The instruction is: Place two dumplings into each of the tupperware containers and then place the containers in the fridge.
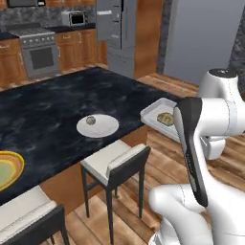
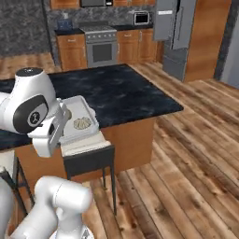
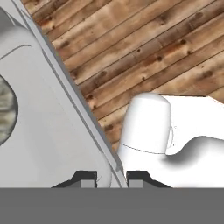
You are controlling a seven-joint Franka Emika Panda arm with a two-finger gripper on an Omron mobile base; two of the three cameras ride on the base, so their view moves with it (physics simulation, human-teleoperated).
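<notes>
Dark fingertips [image 3: 87, 179] of the two-finger gripper [image 3: 111, 180] are pinching the rim of the shallow white rectangular tray [image 3: 48, 131], carrying a wrinkled beige dumpling [image 3: 6, 109], beside the black countertop [image 2: 121, 95].

The dark marbled table [image 1: 52, 110] is carrying a round white plate [image 1: 98, 126] near its front edge, and a small dumpling [image 1: 90, 120] is sitting on that plate. A green, yellow-rimmed plate [image 1: 7, 170] is lying on the table at the far left, well apart from the white one. A white tray [image 1: 155, 115] with a dumpling [image 1: 165, 117] inside is being held at the table's front edge.
</notes>
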